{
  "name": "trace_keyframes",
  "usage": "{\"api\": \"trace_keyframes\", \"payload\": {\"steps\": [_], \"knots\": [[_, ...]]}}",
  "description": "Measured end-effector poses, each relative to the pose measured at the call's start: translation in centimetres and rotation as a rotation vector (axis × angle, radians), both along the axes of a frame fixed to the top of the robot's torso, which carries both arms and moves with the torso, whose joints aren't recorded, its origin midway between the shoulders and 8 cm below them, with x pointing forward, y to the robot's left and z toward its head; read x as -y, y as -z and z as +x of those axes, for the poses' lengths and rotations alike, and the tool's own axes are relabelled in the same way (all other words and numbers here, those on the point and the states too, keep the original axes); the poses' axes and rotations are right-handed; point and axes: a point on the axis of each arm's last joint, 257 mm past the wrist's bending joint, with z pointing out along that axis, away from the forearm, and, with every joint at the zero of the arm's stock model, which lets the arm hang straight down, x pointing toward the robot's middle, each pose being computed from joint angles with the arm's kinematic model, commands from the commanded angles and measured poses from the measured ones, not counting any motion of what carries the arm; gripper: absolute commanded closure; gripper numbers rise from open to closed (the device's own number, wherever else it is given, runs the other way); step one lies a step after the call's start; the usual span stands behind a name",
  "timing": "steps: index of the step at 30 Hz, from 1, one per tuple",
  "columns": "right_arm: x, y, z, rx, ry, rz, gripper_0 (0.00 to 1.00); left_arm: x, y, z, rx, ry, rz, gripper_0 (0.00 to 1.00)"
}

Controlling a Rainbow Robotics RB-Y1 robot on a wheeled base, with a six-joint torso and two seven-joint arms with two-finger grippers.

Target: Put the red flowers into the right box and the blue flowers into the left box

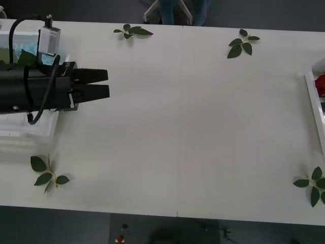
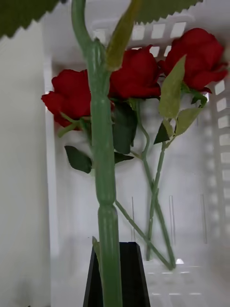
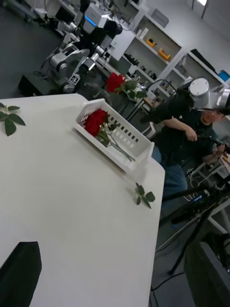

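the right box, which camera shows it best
The left wrist view: the whole right box sits at the table's far end with red flowers lying in it. The right wrist view looks into it from close up, past a rose stem held in the right hand. The front view catches just its rim.

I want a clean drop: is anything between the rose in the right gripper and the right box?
Nothing visible blocks it. The right gripper grips the rose by its stem over the right box. Three red roses already lie inside, so it may land on them. The left gripper is moving near the left box.
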Motion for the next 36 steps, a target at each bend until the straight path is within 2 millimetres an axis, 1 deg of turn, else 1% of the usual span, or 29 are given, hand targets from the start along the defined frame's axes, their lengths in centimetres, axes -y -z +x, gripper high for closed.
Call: {"api": "trace_keyframes", "payload": {"steps": [3, 4, 5, 6, 7, 8, 9, 15, 18, 22, 27, 29, 31, 33, 36], "knots": [[0.8, 0.7, 0.1, 0.007, 0.011, -0.033, 1.00, 1.4, -0.3, -0.4, 0.005, -0.009, -0.013, 0.14], [1.0, 0.8, 0.2, 0.009, 0.014, -0.039, 0.98, 1.7, -0.3, -0.5, 0.005, -0.009, -0.015, 0.13], [1.1, 0.9, 0.2, 0.013, 0.017, -0.041, 0.89, 2.0, -0.2, -0.7, 0.004, -0.007, -0.016, 0.13], [1.2, 0.8, 0.3, 0.019, 0.021, -0.043, 0.58, 2.1, -0.2, -0.8, 0.003, -0.003, -0.016, 0.13], [1.4, 0.8, 0.4, 0.025, 0.025, -0.047, 0.31, 2.2, -0.1, -0.9, 0.001, -0.001, -0.016, 0.13], [1.5, 0.7, 0.5, 0.032, 0.029, -0.052, 0.17, 2.2, 0.0, -1.0, 0.000, 0.000, -0.016, 0.13], [1.7, 0.8, 0.6, 0.036, 0.033, -0.056, 0.00, 2.2, 0.0, -1.0, -0.001, 0.000, -0.015, 0.13], [1.6, 1.8, 0.2, 0.028, 0.045, -0.042, 0.00, 2.2, 0.1, -1.0, -0.003, -0.001, -0.015, 0.13], [1.6, 1.9, 0.2, 0.028, 0.046, -0.037, 0.00, 2.2, 0.1, -1.0, -0.003, -0.001, -0.015, 0.13], [1.1, 1.8, 0.4, 0.033, 0.042, -0.022, 0.00, 2.2, 0.1, -0.9, -0.003, -0.002, -0.015, 0.14], [-0.2, 1.8, 0.8, 0.039, 0.024, -0.003, 0.00, 2.1, 0.1, -0.9, -0.004, -0.004, -0.015, 0.13], [-1.3, 1.5, 1.2, 0.056, 0.032, 0.065, 0.00, 2.1, 0.1, -0.9, -0.004, -0.004, -0.015, 0.13], [-3.1, 1.4, 1.4, 0.051, 0.015, 0.131, 0.00, 2.1, 0.1, -0.9, -0.004, -0.004, -0.015, 0.13], [-5.6, 1.2, 1.7, 0.040, -0.039, 0.181, 0.00, 2.1, 0.1, -0.9, -0.004, -0.004, -0.015, 0.13], [-10.3, -0.3, 3.1, 0.080, -0.169, 0.246, 0.00, 2.1, 0.2, -0.9, -0.004, -0.004, -0.015, 0.14]]}}
